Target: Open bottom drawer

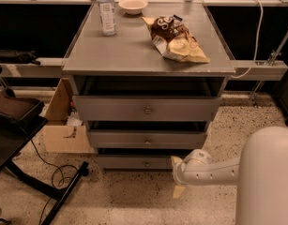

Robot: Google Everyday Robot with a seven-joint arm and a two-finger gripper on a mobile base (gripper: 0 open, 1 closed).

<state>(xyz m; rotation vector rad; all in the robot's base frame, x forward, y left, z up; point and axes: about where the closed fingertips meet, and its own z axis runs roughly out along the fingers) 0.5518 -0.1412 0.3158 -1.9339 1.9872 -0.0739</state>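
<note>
The bottom drawer [129,162] is the lowest of three grey drawers in the grey cabinet [148,55]. Its low flat front carries a small round knob [147,163], and it looks pushed in. My gripper [177,175] hangs low at the end of the white arm [214,170], just in front of the right end of the bottom drawer's front, to the right of the knob. Its two tan fingers [178,191] stand apart, one above the other, and hold nothing.
The middle drawer [147,138] and top drawer [147,109] sit above. A water bottle [106,11], a bowl [132,4] and a chip bag [176,39] lie on the cabinet top. A cardboard box [64,125], black stand legs [59,196] and cables [54,172] are to the left.
</note>
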